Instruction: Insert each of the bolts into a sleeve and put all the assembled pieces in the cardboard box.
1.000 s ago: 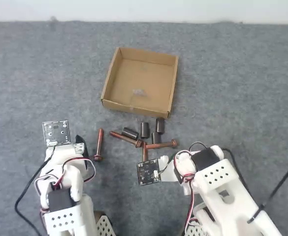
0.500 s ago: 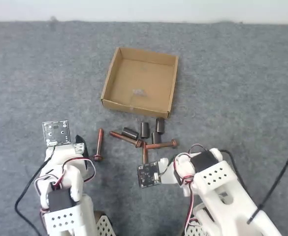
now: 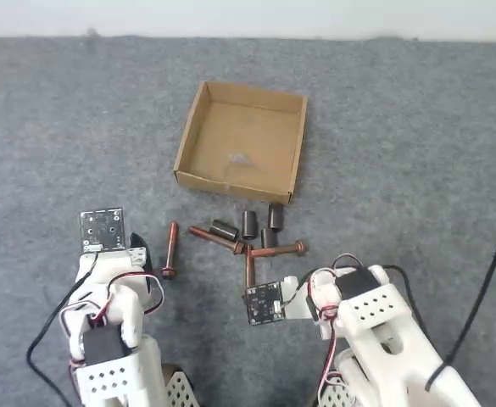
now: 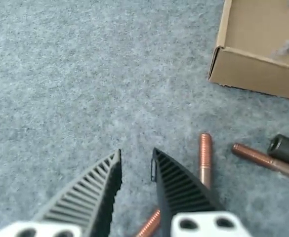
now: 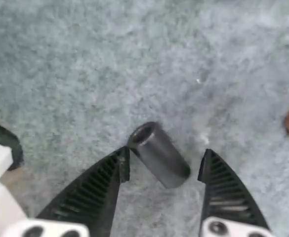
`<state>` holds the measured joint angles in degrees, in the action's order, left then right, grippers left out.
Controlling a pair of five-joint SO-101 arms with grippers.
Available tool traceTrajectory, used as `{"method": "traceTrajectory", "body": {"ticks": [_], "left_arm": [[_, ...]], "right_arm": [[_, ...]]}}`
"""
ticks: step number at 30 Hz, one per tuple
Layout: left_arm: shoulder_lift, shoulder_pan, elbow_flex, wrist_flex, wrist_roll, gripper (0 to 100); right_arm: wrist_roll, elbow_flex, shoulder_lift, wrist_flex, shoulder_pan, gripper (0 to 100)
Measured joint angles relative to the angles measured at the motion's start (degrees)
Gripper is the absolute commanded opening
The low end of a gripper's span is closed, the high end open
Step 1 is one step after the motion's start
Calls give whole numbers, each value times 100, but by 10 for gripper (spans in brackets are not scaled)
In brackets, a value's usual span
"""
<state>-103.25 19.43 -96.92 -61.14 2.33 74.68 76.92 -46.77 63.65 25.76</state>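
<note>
Jaws, left gripper: parted, nothing between them, over grey carpet, just beside one bolt. Cardboard box: open-topped (brown floor showing); loose bolts and sleeves lie on the carpet near its front wall. Right gripper: jaws spread, straddling a black sleeve lying on its side, unclamped.
</note>
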Motion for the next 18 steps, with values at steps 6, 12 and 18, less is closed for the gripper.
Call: {"method": "traceTrajectory", "body": {"ticks": [6, 12, 18], "left_arm": [[0, 0, 0, 0, 0, 101], [0, 0, 0, 0, 0, 101], [0, 0, 0, 0, 0, 101]], "right_arm": [[-18, 9, 0, -141, 0, 128], [-527, 44, 9, -334, -26, 11], [-1178, -18, 0, -360, -35, 7]]}}
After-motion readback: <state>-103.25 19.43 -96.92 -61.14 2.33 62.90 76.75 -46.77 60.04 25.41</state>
